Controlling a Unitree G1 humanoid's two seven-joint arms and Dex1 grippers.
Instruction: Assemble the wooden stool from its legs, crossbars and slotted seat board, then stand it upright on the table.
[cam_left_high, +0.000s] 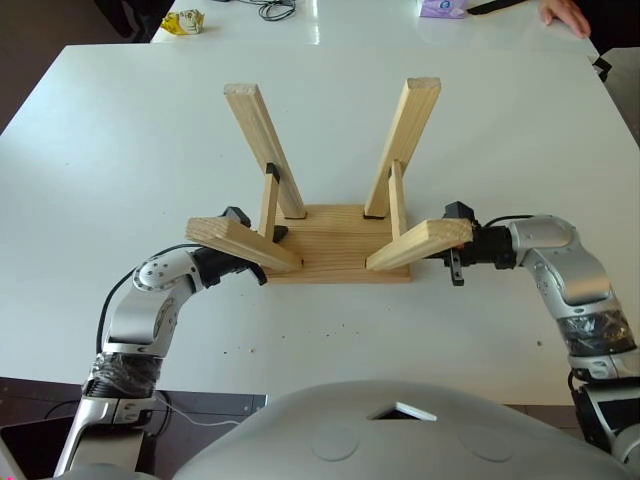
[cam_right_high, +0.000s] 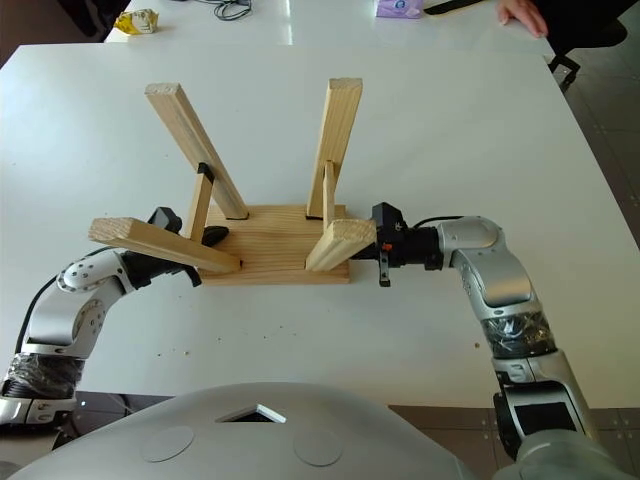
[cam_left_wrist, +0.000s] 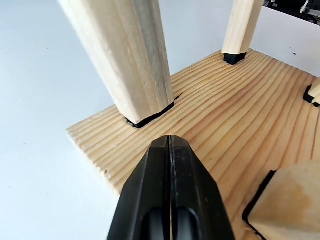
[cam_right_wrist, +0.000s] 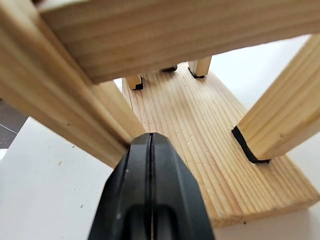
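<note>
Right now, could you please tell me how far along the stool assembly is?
Done: four legs sit slotted in the seat board, with crossbars joining each side pair. In hand: nothing; the left gripper and right gripper flank the board, jaws shut. Left: everything stands legs-up, so it must be turned upright.

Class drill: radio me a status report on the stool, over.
Left gripper shut, empty, at stool's left end. Right gripper shut, empty, at its right end. Stool upside down, legs up, not yet stood upright. Nothing blocking it.
</note>
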